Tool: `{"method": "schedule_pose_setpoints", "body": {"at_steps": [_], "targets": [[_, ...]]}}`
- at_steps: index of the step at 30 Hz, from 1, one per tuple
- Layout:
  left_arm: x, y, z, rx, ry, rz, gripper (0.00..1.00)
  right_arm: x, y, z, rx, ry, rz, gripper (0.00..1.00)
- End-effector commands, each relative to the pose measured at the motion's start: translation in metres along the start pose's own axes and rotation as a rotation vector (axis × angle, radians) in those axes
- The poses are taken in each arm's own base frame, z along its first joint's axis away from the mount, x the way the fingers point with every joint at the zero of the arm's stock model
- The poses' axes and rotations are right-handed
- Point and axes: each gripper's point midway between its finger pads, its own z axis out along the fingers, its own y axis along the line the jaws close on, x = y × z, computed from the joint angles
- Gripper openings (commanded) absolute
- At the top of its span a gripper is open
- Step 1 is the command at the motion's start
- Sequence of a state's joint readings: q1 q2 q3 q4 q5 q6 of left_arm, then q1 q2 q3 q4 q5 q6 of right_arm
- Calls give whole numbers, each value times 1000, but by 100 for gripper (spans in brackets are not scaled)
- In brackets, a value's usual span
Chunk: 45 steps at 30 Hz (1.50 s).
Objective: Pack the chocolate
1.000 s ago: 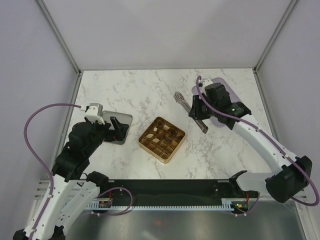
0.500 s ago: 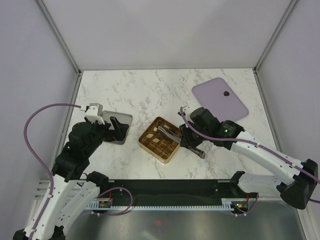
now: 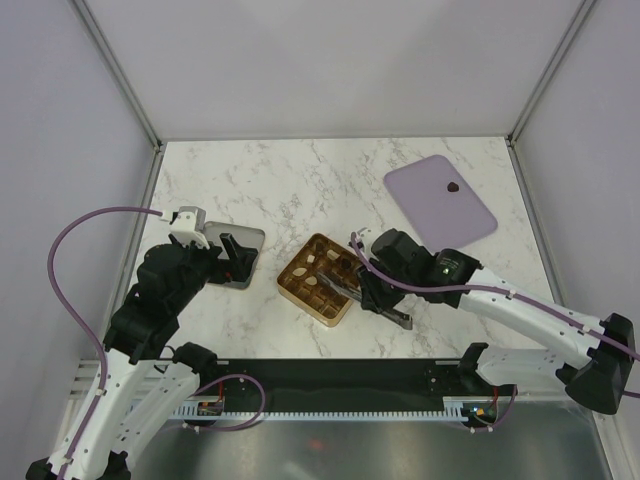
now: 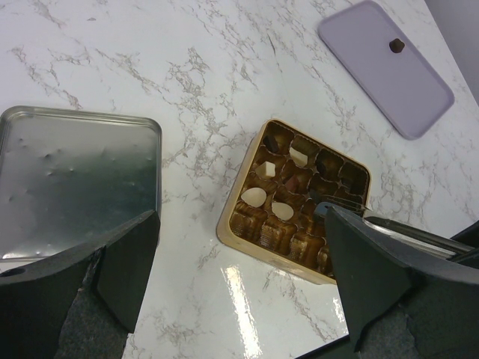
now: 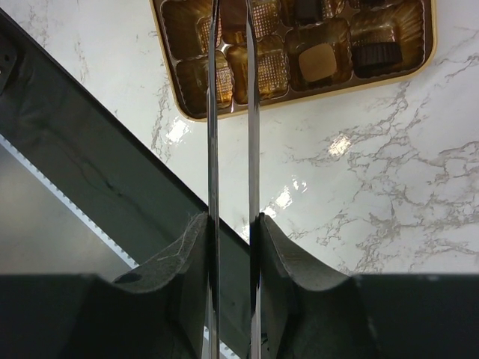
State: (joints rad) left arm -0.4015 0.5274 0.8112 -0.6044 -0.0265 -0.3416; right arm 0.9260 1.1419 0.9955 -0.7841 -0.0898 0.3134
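Placement step, apparently: right hand (image 5: pixel 230 247), clamped on tweezers (image 5: pixel 212 112), holds tips over tray (image 3: pixel 302 302) ahead, where chocolate (image 5: pixel 318 61) occupies cells; tip load unclear. Left hand (image 4: pixel 243 262) wide open, empty. Next: steady descent into vacant cell.

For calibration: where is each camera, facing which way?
Top external: above, behind the arms, facing down on the marble table; both arms show.
Left wrist: on the left arm, facing down past the open left gripper at the square gold gridded tray and silver lid.
Right wrist: on the right arm, facing along metal tweezers in the right gripper.
Shared: all see the tray; top and left wrist, the lilac board and its dark chocolate.
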Motion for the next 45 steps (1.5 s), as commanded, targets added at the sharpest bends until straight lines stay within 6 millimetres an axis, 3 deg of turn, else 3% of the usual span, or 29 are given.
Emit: {"method": "schedule_pose_setpoints", "body": {"at_steps": [1,10,20,28,33,35,38,39,41,42,45], "targets": [[-2,1,0,-3,-14,7,100,-2,1,0,11,-10,-9,37],[-1,0,0,-2,-12,8,100,-3,2,3,23,-5,-17,43],[-2,0,0,1,-14,8,100,-23,1,-4,47,-67,-11,47],[-3,0,-1,2,-19,8,100,-58,5,-26,67,-180,5,45],[-3,-1,-2,4,-20,8,100,-87,-3,-44,136,-271,27,45],[-2,0,-1,4,-18,8,100,-95,-15,-47,193,-291,41,44],[-3,-1,-1,6,-19,8,100,-113,-55,-54,330,-327,105,44],[-2,-1,-1,7,-19,8,100,-120,-80,-58,393,-342,158,44],[-2,-1,-1,9,-18,8,100,-128,-109,-64,466,-368,219,45],[-3,-2,-2,11,-19,8,100,-131,-140,-74,561,-392,275,44],[-3,-2,-2,14,-20,8,100,-133,-193,-88,713,-417,376,45]]}}
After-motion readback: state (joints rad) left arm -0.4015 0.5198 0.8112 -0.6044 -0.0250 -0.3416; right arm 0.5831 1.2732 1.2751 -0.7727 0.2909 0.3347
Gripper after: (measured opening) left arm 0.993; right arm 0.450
